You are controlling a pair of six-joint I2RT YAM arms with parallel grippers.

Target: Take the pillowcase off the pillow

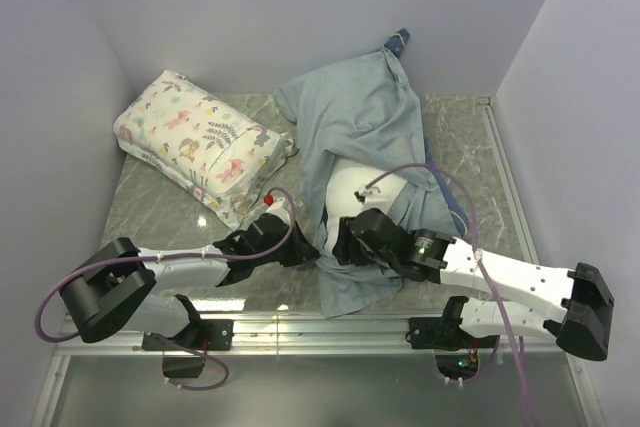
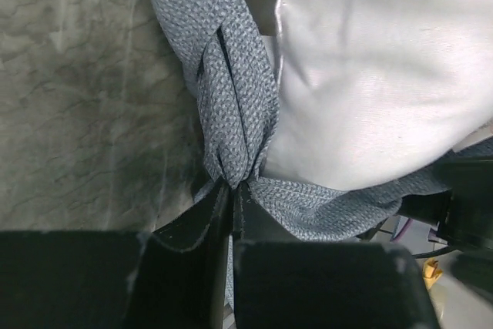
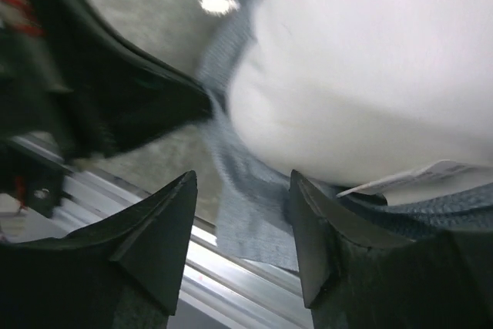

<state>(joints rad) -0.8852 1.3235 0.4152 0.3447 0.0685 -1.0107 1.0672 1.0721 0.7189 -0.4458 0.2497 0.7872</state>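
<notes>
Your pillowcase [image 1: 365, 117] is sprawled pale side out down the middle of the table [image 1: 150, 212], from back wall to near edge, with the white pillow [image 1: 358, 192] bulging out near the front. Your left gripper [image 2: 231, 190] is pinched tight on a fold of the case right beside the pillow. The right gripper [image 3: 243, 186] sits spread apart at the pillow's near end, gripping nothing. The floral pillow [image 1: 195, 142] lies off to the left.

A small white pillow [image 1: 200, 145] with a pastel floral and animal print lies on the far left part of the grey marbled worktop [image 1: 150, 222]. An aluminium rail [image 1: 300, 325] runs along the worktop's near edge. Plain white walls [image 1: 300, 7] enclose the worktop.
</notes>
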